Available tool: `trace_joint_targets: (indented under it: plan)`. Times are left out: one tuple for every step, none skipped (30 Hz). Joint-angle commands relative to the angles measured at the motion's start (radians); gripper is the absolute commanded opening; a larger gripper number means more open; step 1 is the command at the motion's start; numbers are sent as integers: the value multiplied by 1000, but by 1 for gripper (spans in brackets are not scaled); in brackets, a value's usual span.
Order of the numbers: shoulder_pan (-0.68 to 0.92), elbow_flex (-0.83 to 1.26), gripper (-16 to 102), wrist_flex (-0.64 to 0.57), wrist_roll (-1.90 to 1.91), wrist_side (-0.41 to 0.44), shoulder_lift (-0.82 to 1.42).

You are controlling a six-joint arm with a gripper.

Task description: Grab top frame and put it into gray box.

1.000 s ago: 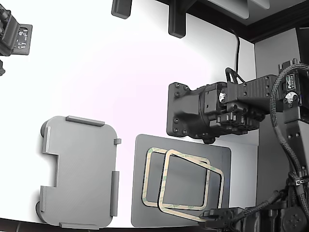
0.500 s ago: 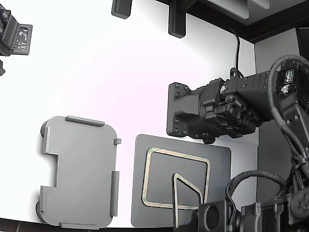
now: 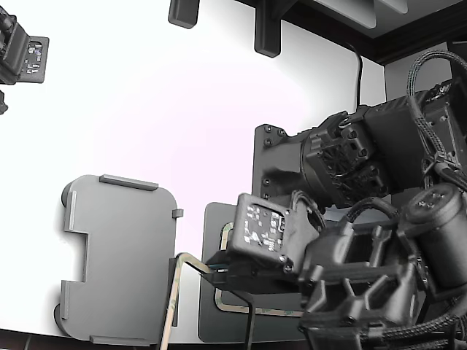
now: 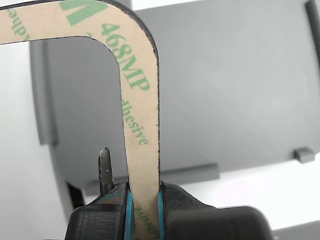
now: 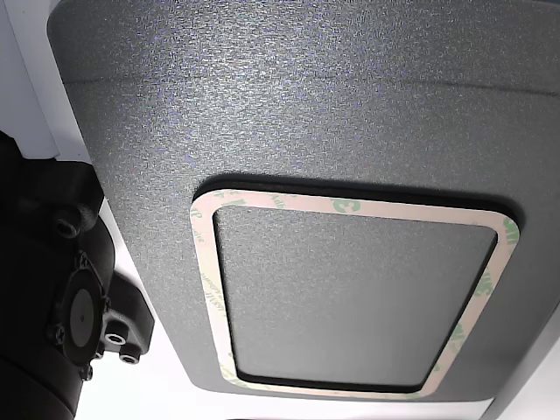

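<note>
My gripper point(image 4: 144, 200) is shut on the top frame point(image 4: 135, 90), a thin tan strip with green print, pinched between blue-lined jaws. In the exterior view the gripper point(image 3: 217, 268) holds that frame point(image 3: 174, 292) tilted nearly edge-on, in the air over the edge of the gray box point(image 3: 117, 248) nearest the mat. The box lies flat at the exterior view's lower left and fills the background of the wrist view as the gray box point(image 4: 235, 90). A second, similar frame point(image 5: 350, 206) lies flat on the dark mat point(image 5: 262, 105).
The dark mat point(image 3: 219, 324) lies to the exterior view's right of the box, mostly covered by my arm. The black base of my arm point(image 3: 336, 164) stands beyond the mat. Dark fixtures point(image 3: 266, 33) stand at the far table edge, and a camera unit point(image 3: 22, 58) sits upper left.
My gripper has lifted the top frame off the mat and swung it toward the exterior view's left, from over the mat to the box's near edge. The other frame stays on the mat.
</note>
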Motion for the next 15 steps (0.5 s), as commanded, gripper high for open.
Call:
trace_joint_targets:
  plan:
    - [-97, -49, -14, 14, 143, -67, -12]
    - [-109, -54, -14, 14, 210, -69, -20]
    - [-118, -58, -14, 14, 291, -66, -29]
    - [-127, -60, -14, 15, 380, -61, -41]
    - [-133, -77, -14, 28, 466, -44, -63]
    - [-143, -103, -13, 41, 555, -44, -91]
    - [-153, -117, -13, 43, 630, -58, -107]
    - [-163, -129, -13, 43, 719, -69, -123]
    - [-170, -138, -13, 43, 772, -72, -138]
    - [-181, -140, -13, 43, 776, -75, -147]
    - [-187, -138, -13, 43, 819, -80, -155]
    - [-190, -149, -13, 43, 877, -80, -167]
    - [-196, -156, -13, 43, 925, -97, -178]
    - [-198, -156, -13, 43, 946, -112, -186]
    - [-198, -155, -13, 43, 965, -121, -190]
